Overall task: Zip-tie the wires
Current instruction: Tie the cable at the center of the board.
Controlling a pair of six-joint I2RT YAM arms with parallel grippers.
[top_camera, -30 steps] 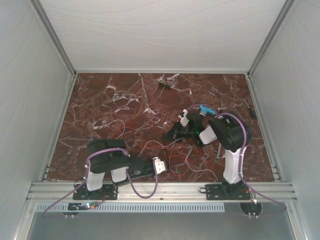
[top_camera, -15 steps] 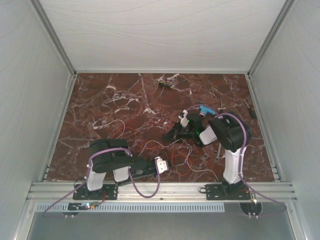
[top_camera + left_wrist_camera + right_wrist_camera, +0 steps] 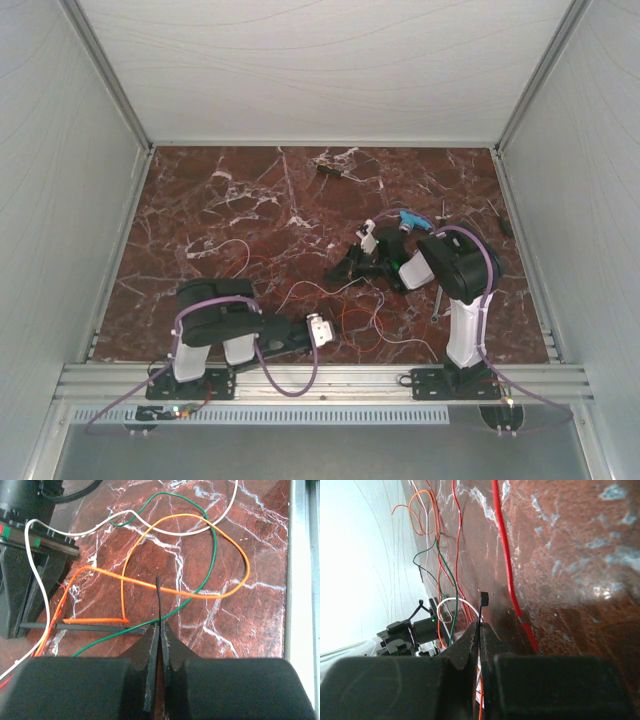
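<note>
The wires [image 3: 362,308] lie in a loose tangle on the marble between the two arms. In the left wrist view they show as orange [image 3: 200,593], green [image 3: 212,555] and white [image 3: 150,527] strands. My left gripper [image 3: 160,626] is shut on a thin black zip tie strip [image 3: 158,597] that stands out past its tips. A ribbed length of black zip tie [image 3: 90,628] lies flat to the left of the jaws. My right gripper [image 3: 480,625] is shut on a zip tie whose square head [image 3: 483,599] sticks out above the tips, beside a red wire [image 3: 506,565]. In the top view the left gripper [image 3: 342,334] is near the front edge, and the right gripper [image 3: 340,268] is mid-table.
A small dark object [image 3: 331,169] lies near the table's back edge. Thin tools [image 3: 441,214] lie at the right side. The aluminium rail [image 3: 302,580] runs along the front edge close to my left gripper. The enclosure walls [image 3: 60,250] stand on both sides.
My left gripper's jaws have come together, and its wrist shifted slightly right and back. The right arm has not moved.
</note>
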